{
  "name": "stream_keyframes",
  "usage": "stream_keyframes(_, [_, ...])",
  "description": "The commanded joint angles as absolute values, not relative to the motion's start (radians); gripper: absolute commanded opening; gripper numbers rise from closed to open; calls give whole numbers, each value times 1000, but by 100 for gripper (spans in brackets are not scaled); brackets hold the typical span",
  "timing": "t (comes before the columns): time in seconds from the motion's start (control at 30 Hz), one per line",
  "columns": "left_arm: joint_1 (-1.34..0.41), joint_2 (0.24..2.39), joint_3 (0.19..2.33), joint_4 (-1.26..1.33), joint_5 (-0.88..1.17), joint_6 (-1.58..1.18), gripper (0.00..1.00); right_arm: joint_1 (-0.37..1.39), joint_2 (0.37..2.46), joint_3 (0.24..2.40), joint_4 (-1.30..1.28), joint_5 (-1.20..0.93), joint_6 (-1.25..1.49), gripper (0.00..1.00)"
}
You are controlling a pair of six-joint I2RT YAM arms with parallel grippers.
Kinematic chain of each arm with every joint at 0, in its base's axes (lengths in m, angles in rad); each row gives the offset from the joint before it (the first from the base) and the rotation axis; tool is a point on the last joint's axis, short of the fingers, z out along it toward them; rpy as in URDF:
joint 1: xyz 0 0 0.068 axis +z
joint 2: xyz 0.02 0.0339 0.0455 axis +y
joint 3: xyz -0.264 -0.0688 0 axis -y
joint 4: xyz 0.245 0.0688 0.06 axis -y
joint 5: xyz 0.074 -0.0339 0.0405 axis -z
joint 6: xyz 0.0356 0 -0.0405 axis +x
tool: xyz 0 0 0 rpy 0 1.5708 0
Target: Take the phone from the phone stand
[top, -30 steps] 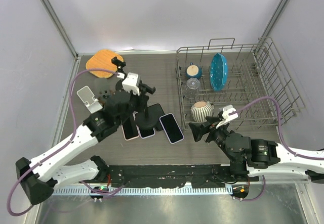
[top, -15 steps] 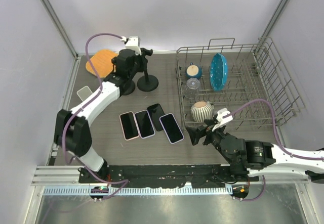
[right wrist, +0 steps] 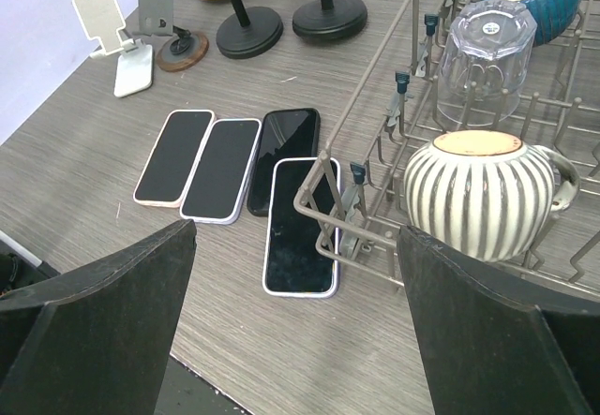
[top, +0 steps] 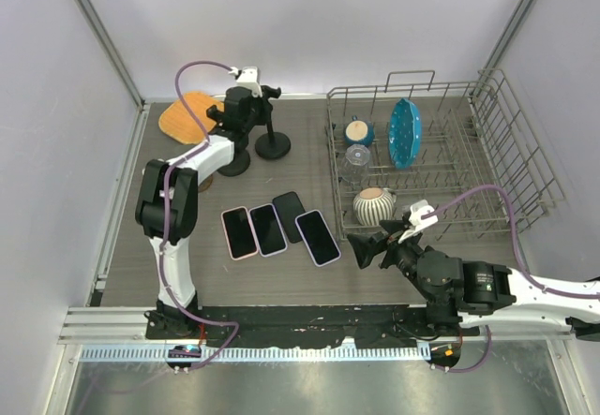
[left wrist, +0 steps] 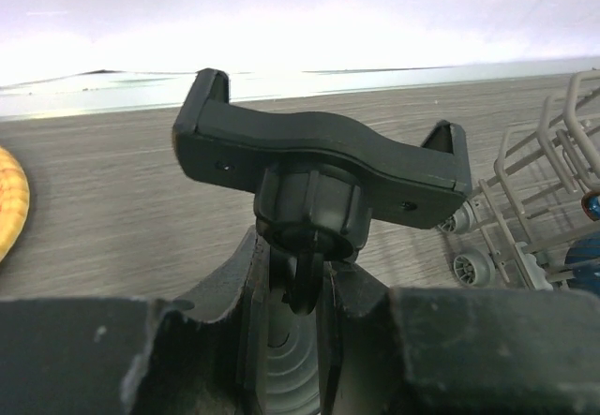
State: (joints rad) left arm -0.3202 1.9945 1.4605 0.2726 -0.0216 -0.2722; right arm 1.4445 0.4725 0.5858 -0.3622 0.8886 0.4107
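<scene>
The black phone stand (top: pixel 273 146) stands at the back of the table on its round base. Its cradle (left wrist: pixel 319 157) fills the left wrist view and holds no phone. My left gripper (top: pixel 263 106) is shut on the stand's thin stem just under the cradle, with a finger (left wrist: pixel 246 293) on each side of it. Several phones (top: pixel 318 237) lie flat, screens up, side by side in the middle of the table, also in the right wrist view (right wrist: pixel 300 223). My right gripper (top: pixel 367 247) is wide open and empty, well above the table right of the phones.
A second black stand (top: pixel 234 162) is left of the first. A white folding stand (right wrist: pixel 117 36) and a grey one (right wrist: pixel 159 3) are at the far left. A wooden board (top: pixel 187 117) lies at the back left. The dish rack (top: pixel 525 153) holds a striped mug (right wrist: pixel 483 195), a glass (right wrist: pixel 485 50) and dishes.
My left gripper has carried the black stand from over the phones to the back of the table. The right gripper has barely moved.
</scene>
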Motion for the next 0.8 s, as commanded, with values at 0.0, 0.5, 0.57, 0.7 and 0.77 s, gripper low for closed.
stream_keyframes(0.0, [-310,2006,1516,468,31,-226,0,1443,456,572,-328,888,394,94])
stream_keyframes(0.5, [-307,1817,1391,424,41,-253,81,1443,460,615,-416,936,411,94])
stream_keyframes(0.57, [-307,1775,1375,408,35,-281,89,1443,454,643,-463,962,417,94])
stream_keyframes(0.7, [-331,1657,1309,359,0,-328,100,1443,419,679,-511,1011,422,94])
stream_keyframes(0.77, [-362,1583,1272,309,-61,-359,100,1445,399,698,-525,1038,416,94])
